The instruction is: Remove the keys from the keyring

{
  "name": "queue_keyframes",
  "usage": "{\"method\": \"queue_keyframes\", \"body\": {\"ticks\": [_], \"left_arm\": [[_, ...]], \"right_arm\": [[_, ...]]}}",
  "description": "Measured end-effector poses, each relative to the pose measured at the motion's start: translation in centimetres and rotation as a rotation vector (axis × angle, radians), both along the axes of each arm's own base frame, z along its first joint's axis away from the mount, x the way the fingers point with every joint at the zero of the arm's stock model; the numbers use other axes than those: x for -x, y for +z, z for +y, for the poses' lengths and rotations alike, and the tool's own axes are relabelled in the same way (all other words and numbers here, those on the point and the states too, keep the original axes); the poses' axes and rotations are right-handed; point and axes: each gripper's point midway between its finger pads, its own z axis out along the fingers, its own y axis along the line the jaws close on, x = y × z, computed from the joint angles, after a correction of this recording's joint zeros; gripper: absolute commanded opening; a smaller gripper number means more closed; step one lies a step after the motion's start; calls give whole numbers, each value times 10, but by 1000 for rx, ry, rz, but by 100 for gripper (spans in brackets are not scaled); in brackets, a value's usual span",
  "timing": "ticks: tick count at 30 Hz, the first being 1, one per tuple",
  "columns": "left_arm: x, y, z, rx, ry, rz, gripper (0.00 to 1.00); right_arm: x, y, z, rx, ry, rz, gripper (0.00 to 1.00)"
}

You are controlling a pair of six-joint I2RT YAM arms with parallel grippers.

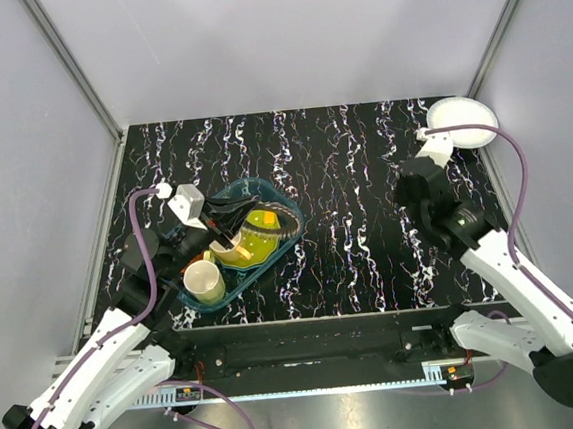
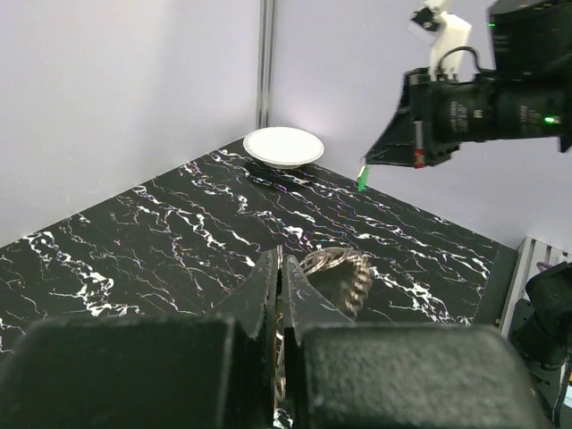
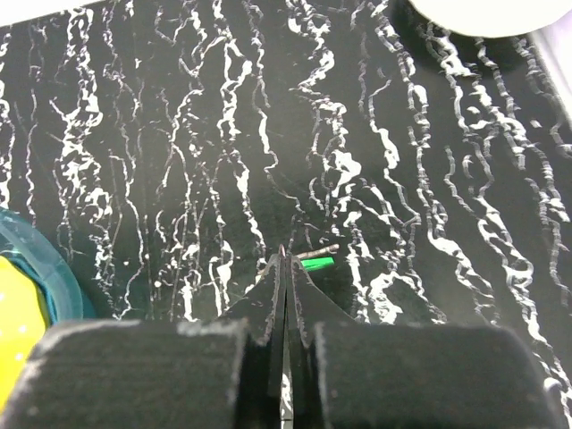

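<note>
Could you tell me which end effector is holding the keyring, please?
The left end effector: the keyring is pinched between its shut jaws, whereas the right end effector is away near the white bowl.

Keyring (image 1: 285, 218) at the tray's (image 1: 260, 184) right rim, plate (image 1: 462, 121) at far right corner

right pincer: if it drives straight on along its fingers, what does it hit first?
Likely the marbled tabletop. A small green piece is held in the right pincer's fingertips.
</note>
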Motion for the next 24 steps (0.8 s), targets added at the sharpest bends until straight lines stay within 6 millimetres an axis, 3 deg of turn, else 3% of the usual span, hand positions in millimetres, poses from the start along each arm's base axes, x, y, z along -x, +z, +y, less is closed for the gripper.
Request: {"method": "queue_keyframes", "body": {"ticks": [6, 11, 17, 24], "left_arm": [[0, 0, 0, -7, 3, -10, 0], [-2, -1, 1, -24, 26, -27, 0], [-19, -12, -1, -69, 79, 8, 0], [-53, -23, -17, -125, 119, 98, 0]], "right_arm": [[-44, -35, -7, -107, -12, 60, 0], [-69, -95, -12, -220, -25, 171, 0], [-74, -172, 5, -348, 16, 348, 0], [-93, -195, 8, -408, 34, 357, 0]]}}
